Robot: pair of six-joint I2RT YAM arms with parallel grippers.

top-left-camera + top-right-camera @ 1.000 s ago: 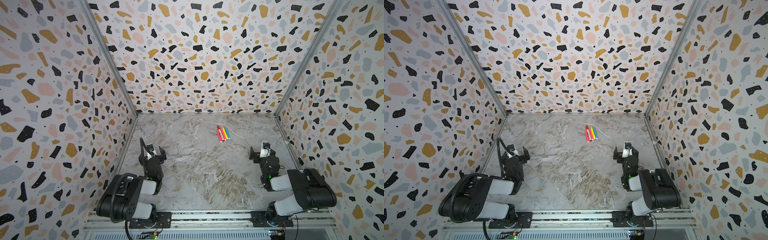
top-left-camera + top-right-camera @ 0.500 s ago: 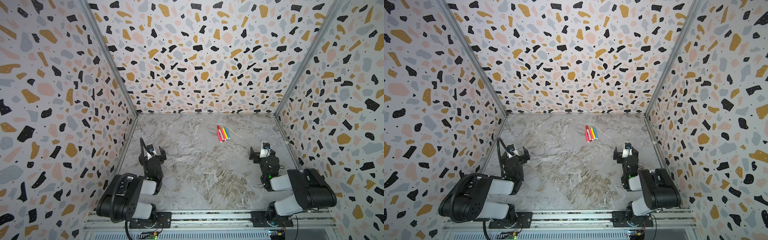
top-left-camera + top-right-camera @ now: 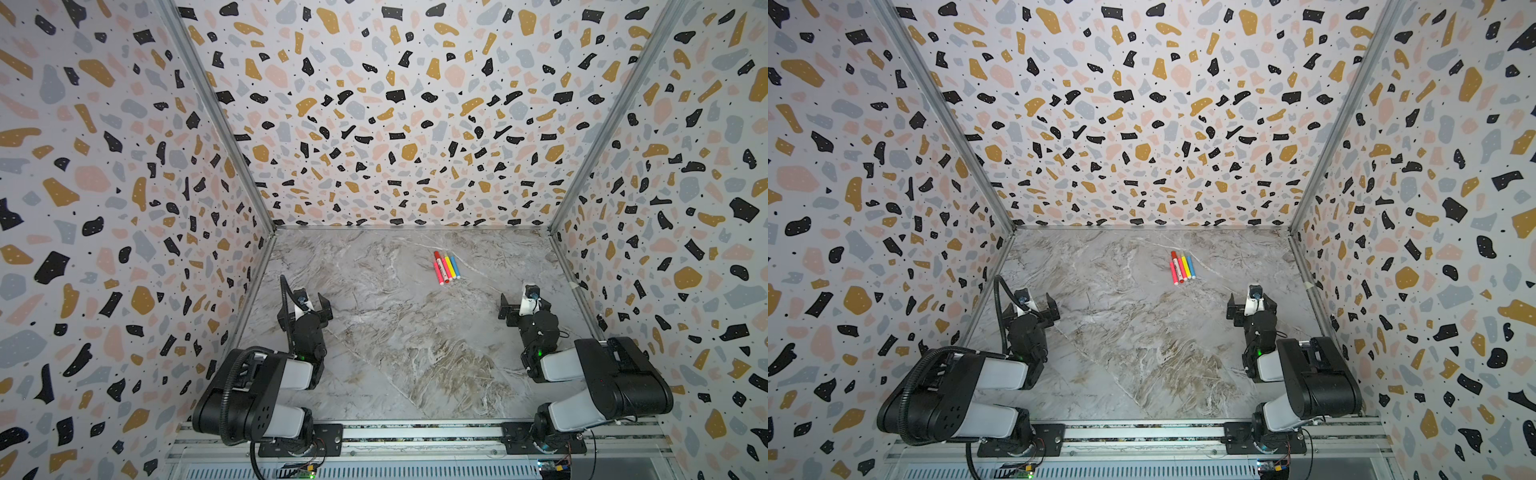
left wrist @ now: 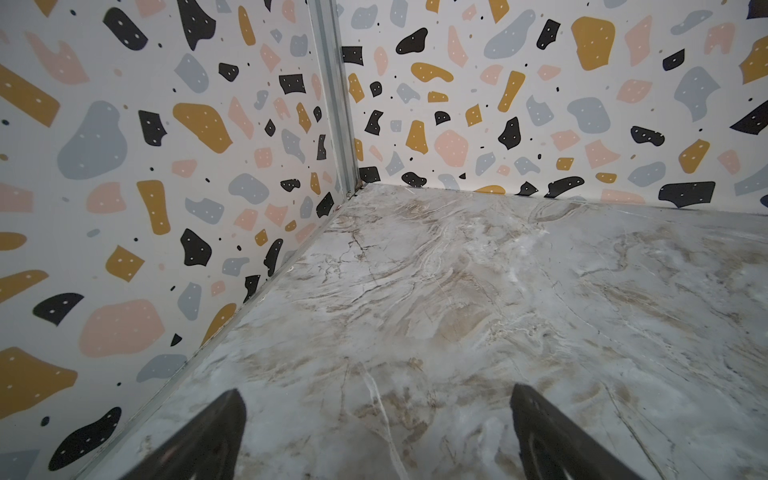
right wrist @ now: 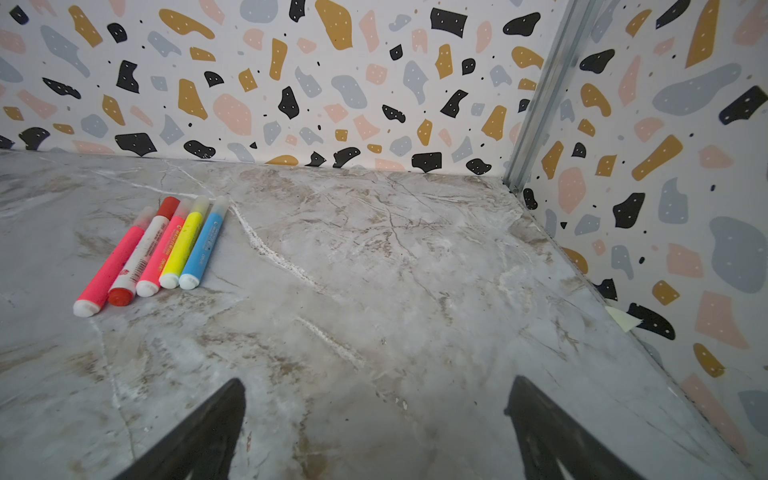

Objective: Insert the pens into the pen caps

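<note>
Five pens (image 5: 162, 249) lie side by side on the marble floor: a neon pink pen (image 5: 110, 266), a white one with red markings (image 5: 141, 251), a second pink, a yellow pen (image 5: 183, 243) and a blue pen (image 5: 204, 247). A stubby red pen cap (image 5: 168, 206) sits at the white pen's far end. Both top views show the row far back, right of centre (image 3: 446, 268) (image 3: 1182, 268). My left gripper (image 3: 308, 303) (image 4: 376, 392) is open over bare floor near the left wall. My right gripper (image 3: 524, 304) (image 5: 376, 384) is open too, well short of the pens.
Terrazzo-patterned walls (image 3: 395, 124) close the floor in on the left, back and right. A metal rail (image 3: 415, 434) carrying both arm bases runs along the front. A small pale tab (image 5: 621, 320) sticks out at the foot of the right wall.
</note>
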